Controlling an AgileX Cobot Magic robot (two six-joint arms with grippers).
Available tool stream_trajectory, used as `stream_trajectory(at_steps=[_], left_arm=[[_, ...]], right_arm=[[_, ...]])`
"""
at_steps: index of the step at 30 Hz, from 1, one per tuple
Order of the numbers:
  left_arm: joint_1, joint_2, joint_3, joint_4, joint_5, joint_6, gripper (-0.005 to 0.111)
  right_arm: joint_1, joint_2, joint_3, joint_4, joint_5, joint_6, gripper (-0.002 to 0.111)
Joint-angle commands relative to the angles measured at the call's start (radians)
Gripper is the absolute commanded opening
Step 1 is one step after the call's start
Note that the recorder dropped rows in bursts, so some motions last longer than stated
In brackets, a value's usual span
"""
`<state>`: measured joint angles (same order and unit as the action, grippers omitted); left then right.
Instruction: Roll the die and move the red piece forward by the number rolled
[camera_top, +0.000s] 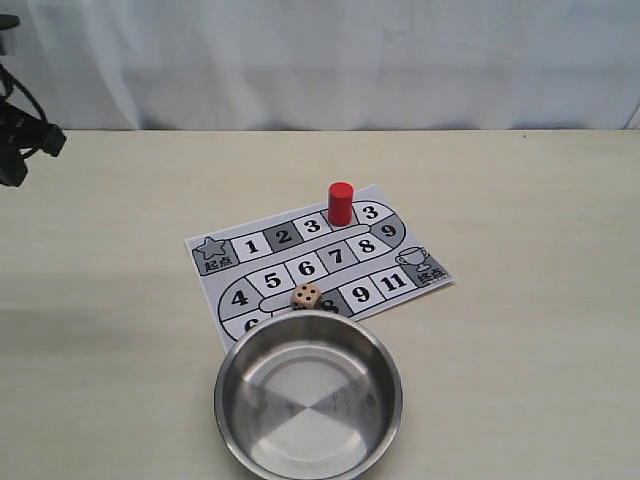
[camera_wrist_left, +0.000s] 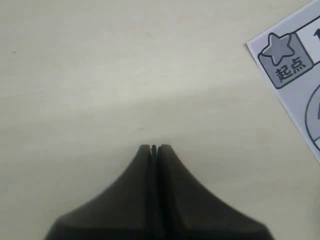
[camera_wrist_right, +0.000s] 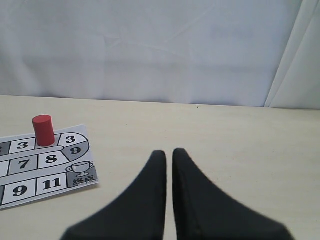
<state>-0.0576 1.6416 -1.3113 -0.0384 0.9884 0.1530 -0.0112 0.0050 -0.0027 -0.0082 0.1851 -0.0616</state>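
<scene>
The red piece (camera_top: 341, 203) stands upright on the top row of the paper game board (camera_top: 212, 255), between two squares marked 3; it also shows in the right wrist view as the red piece (camera_wrist_right: 43, 130). The die (camera_top: 307, 295) lies on the board's near part, just beyond the far rim of the steel bowl (camera_top: 250, 370), which holds nothing. Its pips are small but visible. My left gripper (camera_wrist_left: 154, 147) is shut on nothing above bare table, left of the board's star corner (camera_wrist_left: 285, 60). My right gripper (camera_wrist_right: 169, 152) is shut and empty, off the board's right end (camera_wrist_right: 50, 185).
Part of the left arm (camera_top: 20, 140) shows at the far left edge of the exterior view. A white curtain (camera_top: 320, 60) backs the table. Bare tabletop lies on both sides of the board and bowl.
</scene>
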Motion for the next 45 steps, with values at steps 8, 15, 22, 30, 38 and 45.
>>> stream_trajectory(at_steps=[8,15,22,30,38,45], left_arm=[[0.000,-0.479,0.262,0.026,-0.030,-0.002,0.000],[0.000,-0.825,0.381,0.020,-0.010,-0.002,0.000],[0.000,-1.136,0.425,0.021,0.019,-0.004,0.000],[0.000,-1.488,0.425,0.018,0.079,-0.005,0.000],[0.000,-1.642,0.451,-0.011,0.004,-0.011,0.000],[0.000,-1.642,0.700,0.004,-0.356,-0.011,0.000]], right_arm=[[0.002,-0.005,0.003,0.000,0.000,-0.003,0.004],[0.002,-0.005,0.003,0.000,0.000,-0.005,0.004],[0.002,-0.005,0.003,0.000,0.000,-0.005,0.004],[0.002,-0.005,0.003,0.000,0.000,-0.005,0.004],[0.002,-0.005,0.003,0.000,0.000,-0.003,0.004],[0.002,-0.005,0.003,0.000,0.000,-0.003,0.004]])
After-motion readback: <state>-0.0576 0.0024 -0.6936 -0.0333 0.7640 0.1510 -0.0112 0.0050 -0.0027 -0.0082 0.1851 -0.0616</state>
